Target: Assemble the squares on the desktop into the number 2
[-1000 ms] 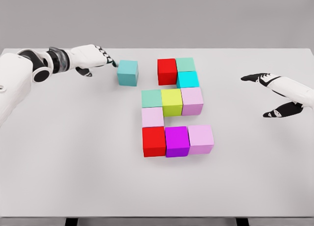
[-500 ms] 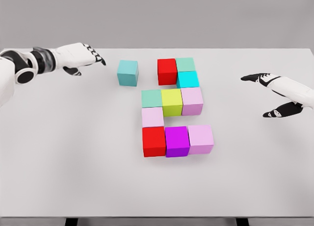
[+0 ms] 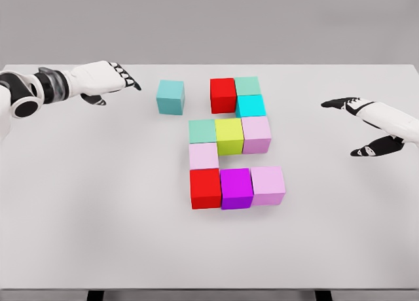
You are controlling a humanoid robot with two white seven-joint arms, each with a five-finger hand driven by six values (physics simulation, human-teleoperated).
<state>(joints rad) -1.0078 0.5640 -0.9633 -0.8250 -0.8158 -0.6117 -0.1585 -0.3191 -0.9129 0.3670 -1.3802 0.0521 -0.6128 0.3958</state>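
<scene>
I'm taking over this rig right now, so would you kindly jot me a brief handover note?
Left hand: open, empty, hovering left of the lone teal cube, not touching it.
Right hand: open, empty, at the right of the white table.
Done: ten cubes form most of the 2, from the top red cube down to the bottom row ending in the pale pink cube.
Left: the lone teal cube sits apart; push it against the top red cube to finish the top row.
</scene>
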